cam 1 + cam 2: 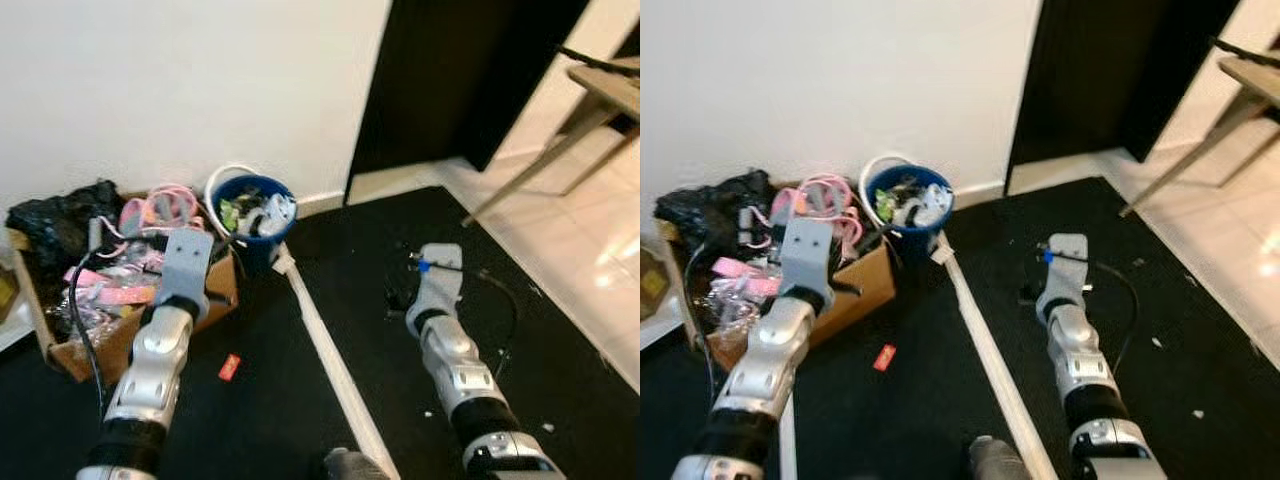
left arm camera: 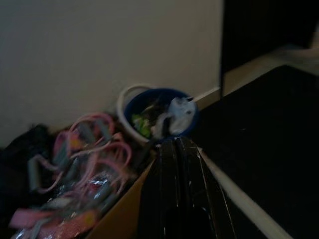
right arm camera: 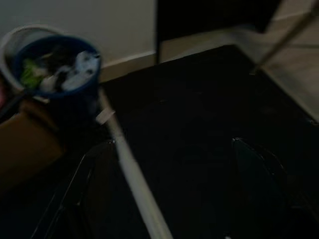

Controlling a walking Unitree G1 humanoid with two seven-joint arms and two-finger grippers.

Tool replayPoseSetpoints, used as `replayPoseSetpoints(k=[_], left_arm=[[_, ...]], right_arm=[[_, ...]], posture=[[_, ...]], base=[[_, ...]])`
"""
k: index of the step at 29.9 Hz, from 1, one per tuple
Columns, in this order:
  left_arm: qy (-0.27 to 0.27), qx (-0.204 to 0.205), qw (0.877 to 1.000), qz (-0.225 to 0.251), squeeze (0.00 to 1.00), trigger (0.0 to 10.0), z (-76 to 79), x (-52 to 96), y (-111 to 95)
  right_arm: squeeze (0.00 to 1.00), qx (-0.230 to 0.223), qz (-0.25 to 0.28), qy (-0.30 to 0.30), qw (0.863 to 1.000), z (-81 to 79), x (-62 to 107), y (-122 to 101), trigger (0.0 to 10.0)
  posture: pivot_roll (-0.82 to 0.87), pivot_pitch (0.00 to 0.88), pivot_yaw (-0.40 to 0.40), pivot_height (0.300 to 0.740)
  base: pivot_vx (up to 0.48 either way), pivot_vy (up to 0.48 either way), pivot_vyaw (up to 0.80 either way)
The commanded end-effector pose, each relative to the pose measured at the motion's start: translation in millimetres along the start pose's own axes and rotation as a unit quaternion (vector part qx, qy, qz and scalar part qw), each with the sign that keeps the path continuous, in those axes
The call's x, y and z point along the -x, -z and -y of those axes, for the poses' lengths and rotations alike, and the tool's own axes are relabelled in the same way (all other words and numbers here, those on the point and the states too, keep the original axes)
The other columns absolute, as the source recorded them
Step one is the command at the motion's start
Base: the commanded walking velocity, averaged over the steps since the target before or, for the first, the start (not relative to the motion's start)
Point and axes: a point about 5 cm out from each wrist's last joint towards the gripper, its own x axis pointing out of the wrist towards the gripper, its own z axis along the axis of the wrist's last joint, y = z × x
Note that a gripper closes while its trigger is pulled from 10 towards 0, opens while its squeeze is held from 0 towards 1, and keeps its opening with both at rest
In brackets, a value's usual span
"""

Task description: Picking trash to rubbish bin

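Trash, a small red wrapper (image 1: 229,367), lies on black carpet near the full round blue plastic bin (image 1: 254,210). Left gripper (image 2: 180,164) has its fingers pressed together; right gripper (image 3: 174,189) is spread apart, both empty. Dropping more in could spill the heaped bin.

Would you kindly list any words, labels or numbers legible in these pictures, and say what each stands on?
None can be read.
Red scrap on the dark floor: too small to show print.
Pink packets in the cardboard box: blurred.
Rubbish in the blue bin: blurred.
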Motion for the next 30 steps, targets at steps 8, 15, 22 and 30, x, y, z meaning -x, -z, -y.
replayPoseSetpoints(k=[8, 15, 22, 30], left_arm=[[0.006, -0.005, 1.0, -0.012, 0.0, 10.0, 0.4, 1.5, 6.1], [0.007, -0.005, 1.0, -0.012, 0.0, 10.0, 1.1, 1.3, 6.0], [0.007, -0.001, 1.0, -0.01, 0.0, 10.0, 2.1, 1.2, 5.9], [0.008, -0.004, 1.0, -0.008, 0.0, 10.0, 3.7, 1.1, 4.7]], right_arm=[[0.0, -0.008, -0.009, 0.004, 1.0, -0.1, 1.8, 4.9, 10.0], [0.0, -0.008, -0.01, 0.004, 1.0, 0.2, 2.0, 5.2, 10.0], [0.0, -0.007, -0.011, 0.005, 1.0, 0.9, 2.3, 5.5, 10.0], [0.0, -0.007, -0.012, 0.006, 1.0, 1.5, 2.7, 6.0, 10.0]], posture=[[0.07, 0.058, -0.032, 0.74], [0.07, 0.059, -0.031, 0.74], [0.07, 0.061, -0.032, 0.74], [0.06, 0.062, -0.032, 0.74]], base=[[0.0, 0.0, -0.8], [0.0, 0.0, -0.8], [0.0, 0.0, -0.8], [0.0, 0.0, -0.8]])
